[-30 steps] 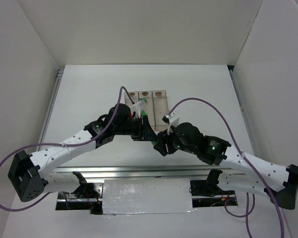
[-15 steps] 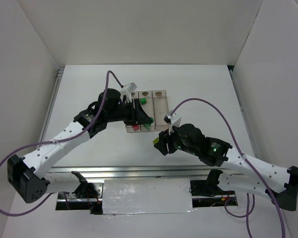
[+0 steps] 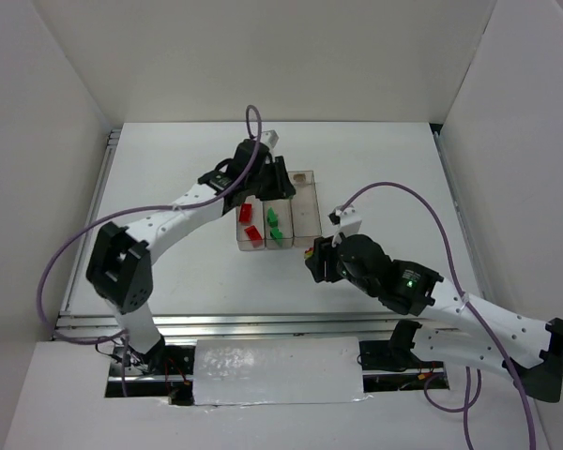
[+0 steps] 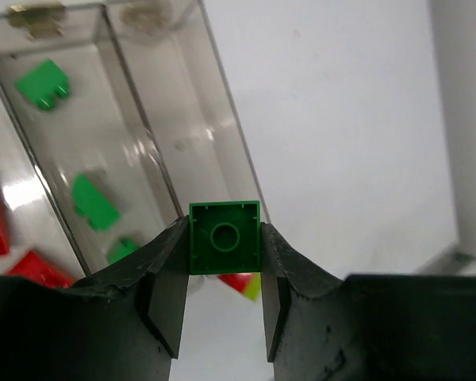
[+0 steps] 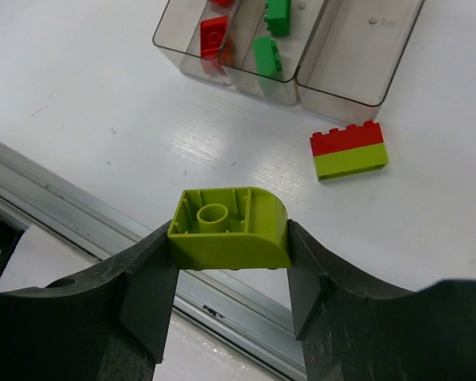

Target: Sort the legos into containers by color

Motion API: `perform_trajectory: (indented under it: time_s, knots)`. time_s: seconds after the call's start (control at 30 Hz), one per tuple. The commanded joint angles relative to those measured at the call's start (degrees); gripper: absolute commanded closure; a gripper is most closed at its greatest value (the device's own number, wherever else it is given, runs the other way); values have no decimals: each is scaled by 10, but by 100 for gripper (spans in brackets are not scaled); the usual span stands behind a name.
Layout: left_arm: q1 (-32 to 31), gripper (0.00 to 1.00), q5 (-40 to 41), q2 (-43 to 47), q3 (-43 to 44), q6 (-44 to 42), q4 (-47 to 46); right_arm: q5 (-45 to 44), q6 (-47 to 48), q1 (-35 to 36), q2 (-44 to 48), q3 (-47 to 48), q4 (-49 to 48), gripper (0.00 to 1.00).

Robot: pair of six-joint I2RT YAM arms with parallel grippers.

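Note:
My left gripper (image 4: 224,238) is shut on a small dark green lego (image 4: 224,226), seen from its hollow underside. It hangs above the containers (image 4: 222,143), over the wall between the middle and right bins. In the top view the left gripper (image 3: 274,183) is at the containers' (image 3: 305,208) far end. The left bin holds red legos (image 3: 247,214), the middle bin green legos (image 3: 273,217), and the right bin (image 5: 357,55) holds nothing. My right gripper (image 5: 230,234) is shut on a yellow-green curved lego (image 5: 230,226), in front of the bins (image 3: 317,258). A red-on-yellow-green stacked lego (image 5: 348,149) lies on the table.
White walls enclose the white table (image 3: 169,272) on three sides. A metal rail (image 5: 79,206) runs along the near edge, close under the right gripper. Purple cables (image 3: 394,197) loop above both arms.
The left arm has swung away from the near side to the far end of the containers, carrying the green lego. The right gripper has shifted slightly right, still holding its lego.

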State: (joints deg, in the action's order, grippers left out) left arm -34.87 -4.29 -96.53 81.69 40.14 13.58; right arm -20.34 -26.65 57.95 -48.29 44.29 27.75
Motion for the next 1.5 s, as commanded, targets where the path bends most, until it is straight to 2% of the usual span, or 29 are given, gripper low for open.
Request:
perform_trajectory:
  time_s: [0.0,0.1,0.2,0.5,0.6,0.63,0.7,0.73,0.9,1.0,1.2,1.27,1.4,1.47]
  knots:
    - [8,87,91,-78,64,-26,-11,-38,-27,-6,33,18,13,100]
    - [11,85,129,-150,156,-33,42,-36,-28,-10,37,20,23,100]
    - [15,82,158,-187,181,-26,60,-38,-29,-14,36,16,22,100]
    - [17,67,188,-202,149,0,47,-33,-23,-26,8,10,2,100]
    - [17,43,177,-221,162,-2,51,-23,-21,-38,0,7,-11,100]
    - [17,29,179,-226,166,0,61,-19,-23,-52,-7,8,-16,100]
    - [17,21,181,-229,164,8,68,-2,-24,-70,-16,11,-17,100]
    - [17,13,184,-222,152,13,61,5,-25,-87,-22,12,-22,100]
    - [17,1,204,-185,134,20,65,62,-23,-150,-36,17,-45,100]
    - [17,1,221,-118,104,23,70,75,-20,-178,-84,42,-57,98]
    - [15,1,280,76,8,33,152,32,-11,-192,-319,180,-24,95]
    - [15,1,293,146,-33,28,195,21,-11,-196,-367,234,-21,94]
    - [15,0,284,274,-114,18,245,2,-13,-216,-485,324,11,89]
    - [15,1,264,357,-163,-2,253,8,-6,-224,-513,363,13,86]
